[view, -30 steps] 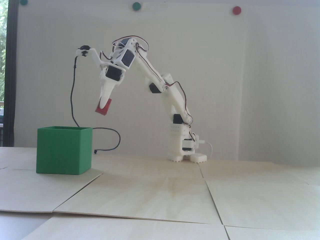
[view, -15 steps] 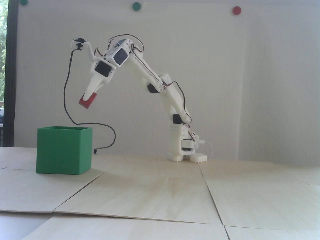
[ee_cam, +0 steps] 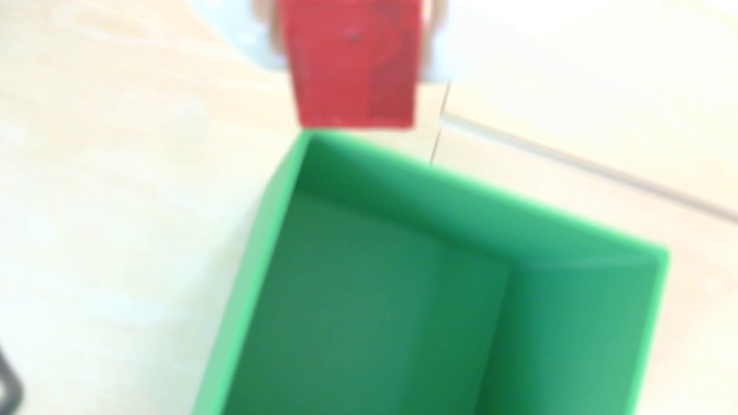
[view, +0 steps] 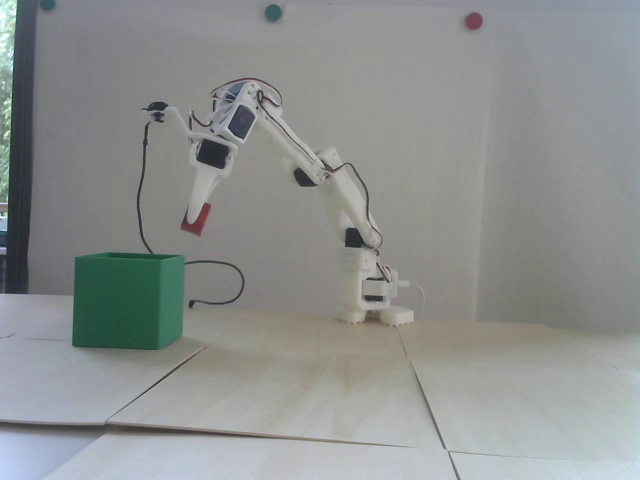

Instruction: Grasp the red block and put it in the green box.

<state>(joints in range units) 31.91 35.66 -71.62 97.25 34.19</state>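
While our claw (view: 192, 220) is closed on the red block (view: 196, 222), high over the right edge of the green box (view: 125, 305) on the counter (view: 320, 390), we fear that releasing now lets the block strike the rim and fall outside.

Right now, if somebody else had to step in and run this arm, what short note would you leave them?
Tool: shut on the red block, held in the air and tilted.
Green box: on the table, open top; what shows of its inside in the wrist view looks empty.
Block position: above the rim height, just beyond the box's right edge in the fixed view, near a corner in the wrist view.
Done: block grasped and lifted.
Left: move over the opening, then release.
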